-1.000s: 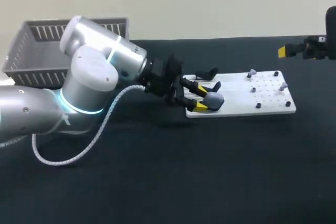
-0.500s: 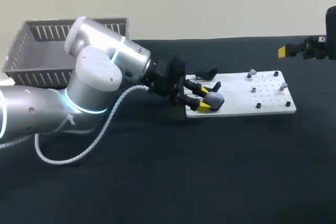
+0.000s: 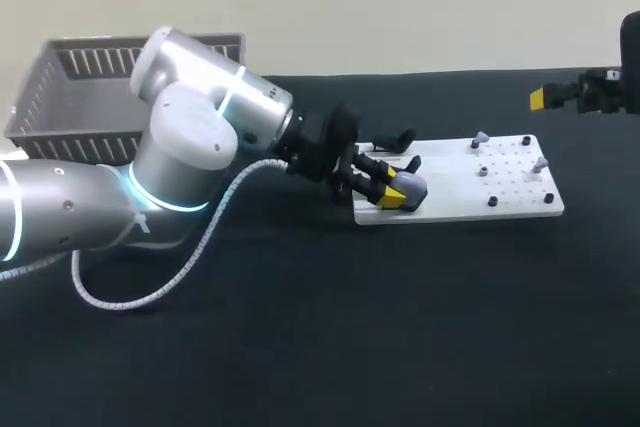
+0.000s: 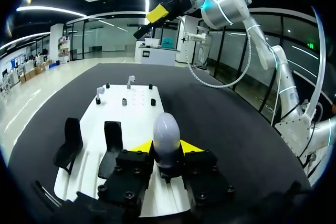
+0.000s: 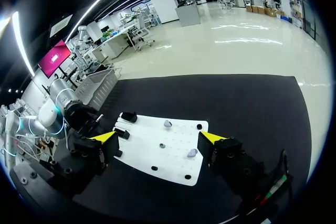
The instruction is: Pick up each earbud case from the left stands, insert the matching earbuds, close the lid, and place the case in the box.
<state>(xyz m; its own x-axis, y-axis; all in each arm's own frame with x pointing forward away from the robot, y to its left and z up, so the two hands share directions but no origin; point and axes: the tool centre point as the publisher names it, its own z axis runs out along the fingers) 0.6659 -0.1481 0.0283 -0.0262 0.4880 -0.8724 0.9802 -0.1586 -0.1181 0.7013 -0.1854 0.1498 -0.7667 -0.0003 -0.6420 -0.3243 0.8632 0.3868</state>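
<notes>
Left wrist view: the left hand [image 4: 166,146] grips one grey egg-shaped earbud case [image 4: 166,129] from both sides over the white plastic board [image 4: 137,115], beside two black stands [image 4: 70,141] [image 4: 112,139]. Two small grey earbuds [image 4: 100,92] [image 4: 130,80] sit at its far end. The right hand [image 5: 158,138] gapes wide, holding nothing.

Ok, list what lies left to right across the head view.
Grey basket → left arm → earbud case in the left gripper → earbud on the white board → right gripper.
</notes>
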